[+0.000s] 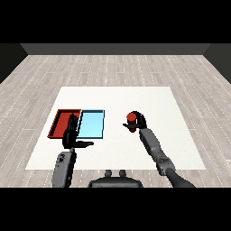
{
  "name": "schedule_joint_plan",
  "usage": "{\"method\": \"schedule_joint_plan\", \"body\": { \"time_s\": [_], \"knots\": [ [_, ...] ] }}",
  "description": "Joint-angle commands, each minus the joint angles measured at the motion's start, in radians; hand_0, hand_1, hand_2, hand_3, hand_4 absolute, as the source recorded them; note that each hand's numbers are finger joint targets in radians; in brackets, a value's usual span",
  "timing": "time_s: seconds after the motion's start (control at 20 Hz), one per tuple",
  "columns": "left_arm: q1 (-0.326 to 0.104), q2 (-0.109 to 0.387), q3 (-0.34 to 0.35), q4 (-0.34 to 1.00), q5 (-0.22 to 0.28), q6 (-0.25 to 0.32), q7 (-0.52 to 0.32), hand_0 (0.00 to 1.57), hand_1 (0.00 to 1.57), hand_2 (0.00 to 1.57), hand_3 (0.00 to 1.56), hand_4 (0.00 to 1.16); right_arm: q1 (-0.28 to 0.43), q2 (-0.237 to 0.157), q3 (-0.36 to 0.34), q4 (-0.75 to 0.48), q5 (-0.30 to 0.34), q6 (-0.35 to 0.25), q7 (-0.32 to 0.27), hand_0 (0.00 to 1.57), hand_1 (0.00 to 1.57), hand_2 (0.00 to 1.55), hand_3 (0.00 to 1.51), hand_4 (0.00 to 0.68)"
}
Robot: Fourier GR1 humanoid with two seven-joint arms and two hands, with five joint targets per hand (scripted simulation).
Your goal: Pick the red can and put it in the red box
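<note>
The red can (131,118) stands upright right of the table's middle, and my right hand (138,122) is curled round it from the right side. The red tray (61,122) lies at the left of the table, with the light blue tray (92,124) touching its right side. My left hand (71,135) hovers over the near edge where the two trays meet, fingers straight and pointing away, thumb out to the right, holding nothing. It hides part of the red tray's right wall.
The white table (117,101) spans the middle of the view over a grey wood floor. Bare table top lies between the blue tray and the can.
</note>
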Motion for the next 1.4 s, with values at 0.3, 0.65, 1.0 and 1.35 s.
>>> {"method": "schedule_joint_plan", "body": {
  "time_s": [0.3, 0.65, 1.0, 1.35],
  "knots": [
    [0.006, -0.034, -0.082, -0.046, -0.052, 0.024, 0.065, 0.00, 0.00, 0.00, 0.00, 0.00, 0.173, -0.007, 0.092, -0.492, 0.011, -0.031, 0.164, 1.46, 1.46, 1.44, 1.38, 0.642],
    [-0.096, -0.035, -0.190, -0.001, -0.026, 0.119, 0.217, 0.00, 0.00, 0.00, 0.00, 0.00, 0.218, 0.037, 0.207, -0.663, -0.026, -0.123, 0.237, 1.44, 1.44, 1.43, 1.39, 0.651],
    [-0.020, -0.036, -0.255, -0.020, -0.042, 0.135, 0.160, 0.00, 0.00, 0.00, 0.00, 0.00, 0.351, 0.038, 0.478, -0.952, -0.020, -0.367, 0.391, 1.45, 1.45, 1.43, 1.38, 0.654],
    [-0.166, -0.036, -0.392, 0.124, 0.030, 0.284, 0.175, 0.00, 0.00, 0.00, 0.00, 0.00, 0.269, 0.039, 0.527, -0.786, -0.152, -0.428, 0.239, 1.45, 1.45, 1.45, 1.40, 0.661]
  ]
}}
